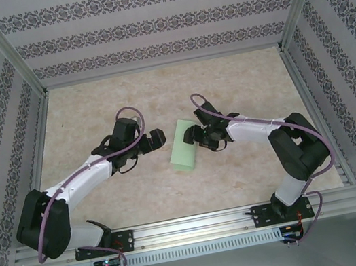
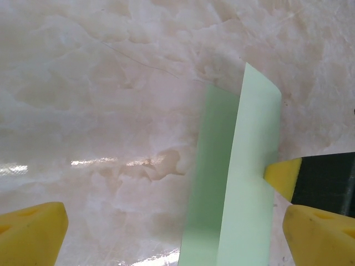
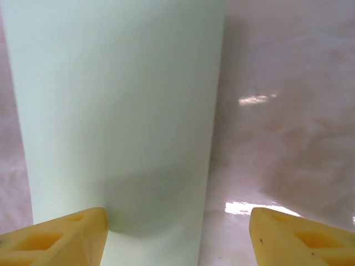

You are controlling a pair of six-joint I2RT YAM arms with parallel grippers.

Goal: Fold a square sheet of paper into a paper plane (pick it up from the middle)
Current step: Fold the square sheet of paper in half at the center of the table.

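Seemingly for creasing, the folded square sheet of paper (image 1: 182,150) lies beneath the released right gripper (image 1: 196,136), just beside the released left gripper (image 1: 160,137).

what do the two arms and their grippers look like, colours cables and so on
The left arm and right arm have white link shells with chunky black joints. A purple cable loops along each. The left gripper and right gripper are black, ending in wedge-shaped yellow fingers with moulded hollows.
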